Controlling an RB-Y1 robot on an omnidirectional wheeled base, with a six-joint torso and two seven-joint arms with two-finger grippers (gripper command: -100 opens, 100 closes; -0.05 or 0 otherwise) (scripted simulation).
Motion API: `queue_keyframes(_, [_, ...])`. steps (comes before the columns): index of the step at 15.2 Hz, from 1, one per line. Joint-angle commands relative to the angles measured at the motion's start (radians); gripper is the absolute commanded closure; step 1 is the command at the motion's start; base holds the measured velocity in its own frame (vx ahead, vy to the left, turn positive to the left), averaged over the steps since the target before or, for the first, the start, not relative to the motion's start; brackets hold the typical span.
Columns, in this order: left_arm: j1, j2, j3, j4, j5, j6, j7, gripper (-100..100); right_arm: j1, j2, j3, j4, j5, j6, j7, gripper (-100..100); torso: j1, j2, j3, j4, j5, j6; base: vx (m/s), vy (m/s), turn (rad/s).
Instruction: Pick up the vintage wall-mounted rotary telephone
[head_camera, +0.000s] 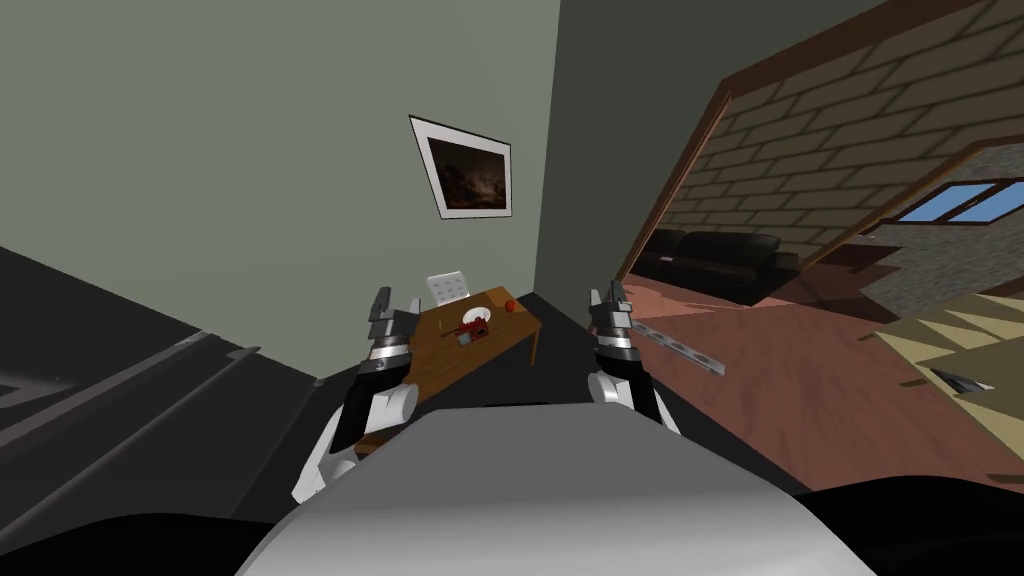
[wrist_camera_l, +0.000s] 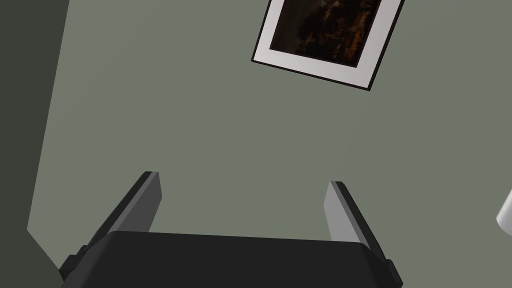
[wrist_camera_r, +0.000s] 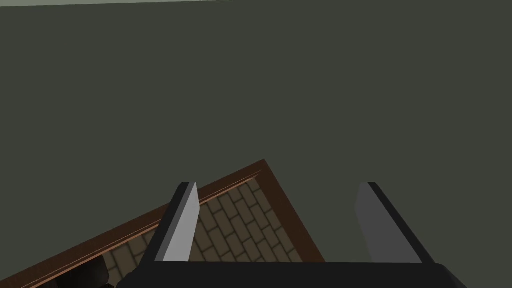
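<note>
We can read no text, label, brand or number. The telephone (head_camera: 476, 326), ahead between the left gripper (head_camera: 396, 303) and the right gripper (head_camera: 607, 296), is too small for us to make out any figures. The picture (wrist_camera_l: 327, 37) beyond the left gripper shows us no lettering.

Open approach to table (head_camera: 440, 362); plate (head_camera: 478, 315) beside telephone (head_camera: 467, 330), chair (head_camera: 448, 287) behind

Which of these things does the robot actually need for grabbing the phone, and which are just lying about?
For the job: small red telephone on the brown wooden table; left gripper and right gripper, both open.
Lying about: white round plate, small orange ball, white chair, dark framed picture, black sofa.
</note>
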Motion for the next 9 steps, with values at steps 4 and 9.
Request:
queue_keyframes(4, [0.005,0.014,0.031,0.012,0.013,0.087,0.009,-100,0.0,0.0,0.0,0.0,0.0,0.0,0.0,0,0.0,0.0,0.0,0.0,0.0,0.0,0.014,-0.013,-0.093])
queue_keyframes(9, [0.004,0.028,0.075,0.04,0.029,0.196,0.018,-100,0.0,0.0,0.0,0.0,0.0,0.0,0.0,0,0.0,0.0,0.0,0.0,0.0,0.0,0.016,-0.014,-0.123])
